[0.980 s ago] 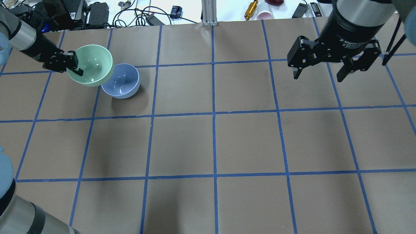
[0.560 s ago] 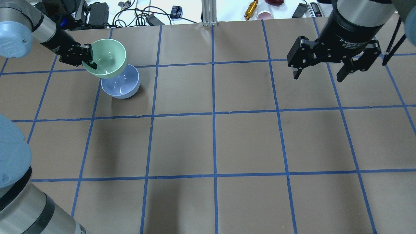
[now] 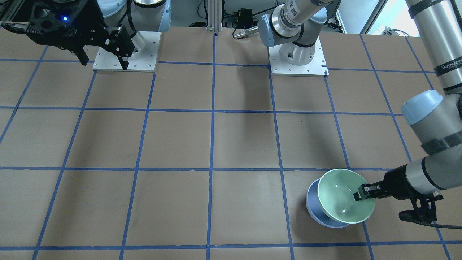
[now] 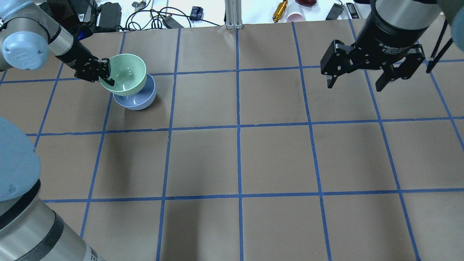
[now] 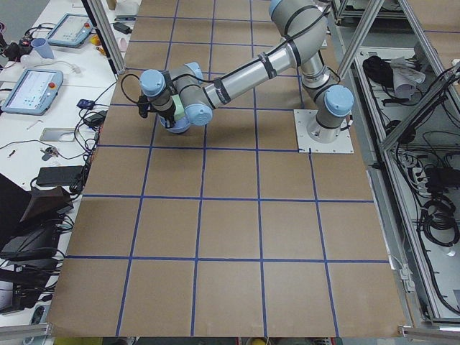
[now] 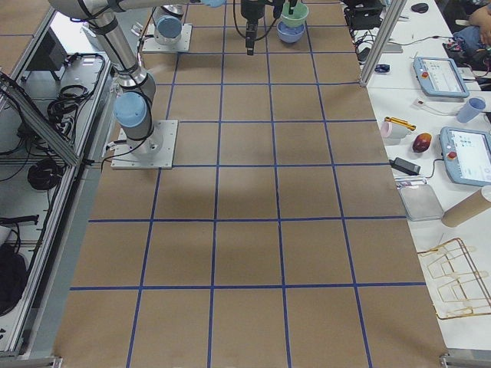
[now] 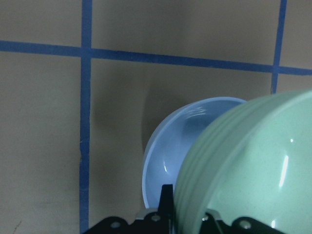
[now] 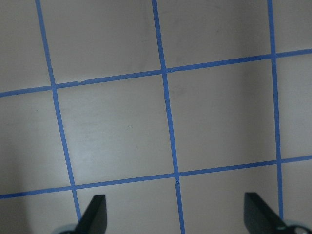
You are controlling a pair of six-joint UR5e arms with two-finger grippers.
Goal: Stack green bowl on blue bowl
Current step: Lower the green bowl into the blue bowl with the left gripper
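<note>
The green bowl hangs tilted over the blue bowl, covering most of its opening. My left gripper is shut on the green bowl's left rim, one finger inside it. In the front-facing view the green bowl overlaps the blue bowl, with the left gripper on its rim. The left wrist view shows the green bowl above the blue bowl. My right gripper is open and empty, high over the table's far right.
The brown table bears a blue tape grid. Cables, a power brick and small tools lie beyond its far edge. A metal post stands at the back middle. The arm bases stand on plates on the robot's side.
My left gripper has carried the green bowl rightward and down, from beside the blue bowl to over it. The right arm has not moved.
</note>
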